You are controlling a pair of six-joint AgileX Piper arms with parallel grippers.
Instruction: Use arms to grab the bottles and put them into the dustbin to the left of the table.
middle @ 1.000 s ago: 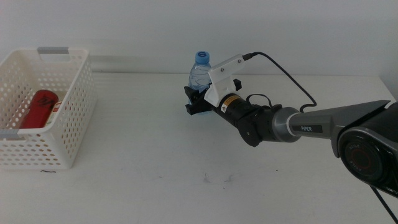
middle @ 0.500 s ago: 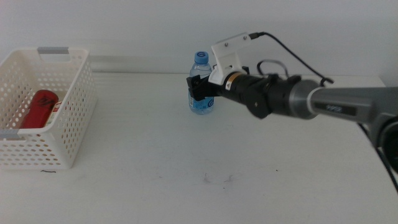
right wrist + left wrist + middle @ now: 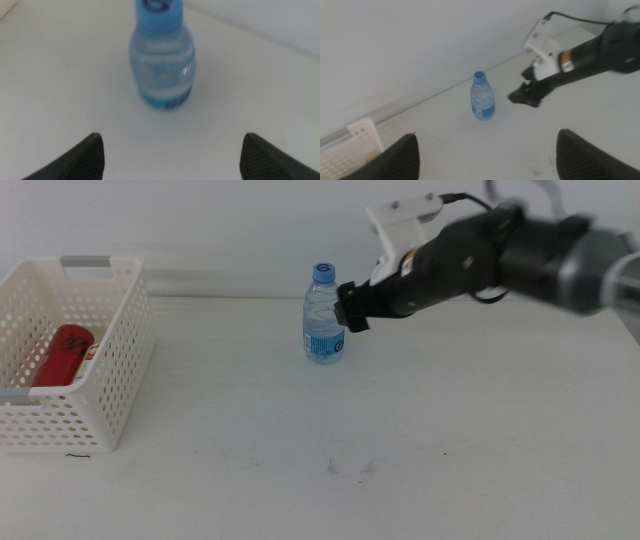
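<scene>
Near the worktop's (image 3: 420, 430) far edge stands the upright water bottle (image 3: 323, 317), free of both tools. Just beside it on the right hovers the right tool (image 3: 352, 306), jaws spread (the nearer one by far); the dustbin (image 3: 70, 370) lies well left. The left tool (image 3: 485, 150) waits, open.

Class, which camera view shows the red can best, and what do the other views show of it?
The middle view: the red can lies inside the white dustbin, seen over the rim and through the perforated wall. The left wrist view shows only a dustbin corner, no can; the right wrist view shows neither.
</scene>
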